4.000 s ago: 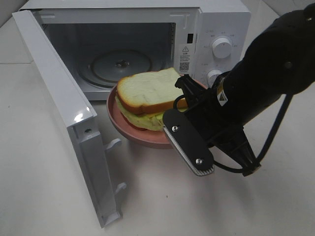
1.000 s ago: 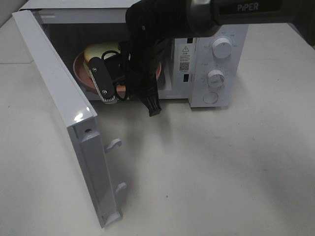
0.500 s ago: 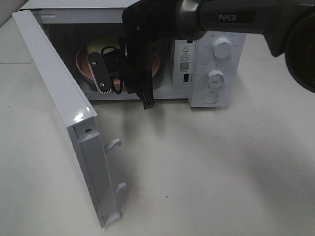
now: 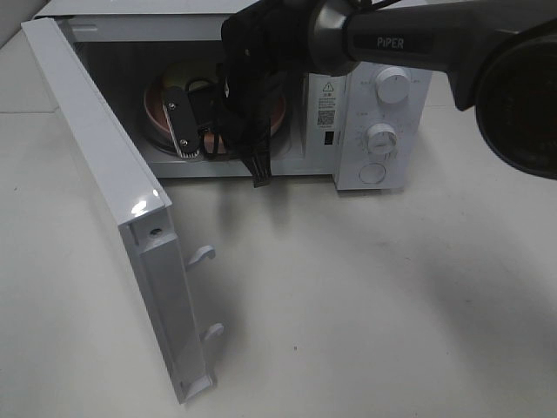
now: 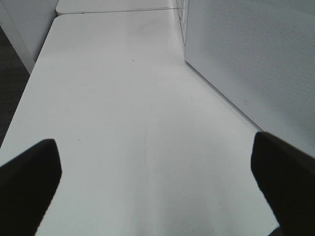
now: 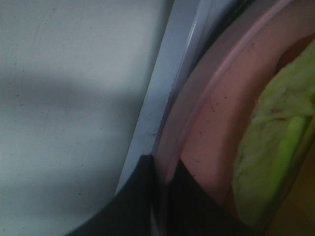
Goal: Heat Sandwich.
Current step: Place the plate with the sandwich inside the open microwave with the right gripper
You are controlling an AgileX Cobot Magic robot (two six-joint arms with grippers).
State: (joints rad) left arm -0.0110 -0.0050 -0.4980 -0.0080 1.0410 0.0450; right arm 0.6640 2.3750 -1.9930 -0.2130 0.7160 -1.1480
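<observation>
The sandwich (image 6: 271, 147) shows yellow-green filling and lies on a round pink plate (image 6: 211, 123). In the high view only a sliver of the sandwich (image 4: 179, 75) shows behind my right arm. The plate (image 4: 157, 111) sits inside the open microwave (image 4: 374, 87). My right gripper (image 4: 195, 132) reaches into the cavity from the right, shut on the plate's near rim. In its wrist view the right gripper (image 6: 165, 184) pinches that rim between dark fingers. My left gripper (image 5: 157, 196) hangs open over bare table, holding nothing.
The microwave door (image 4: 113, 200) swings wide open toward the front left, with two latch hooks along its edge. Control knobs (image 4: 392, 85) sit on the microwave's right panel. A white dotted panel (image 5: 246, 64) of the microwave stands close beside the left gripper.
Over the last second my right gripper has carried the plate and sandwich deeper into the microwave cavity. Four seconds ago the plate was outside, in front of the opening.
</observation>
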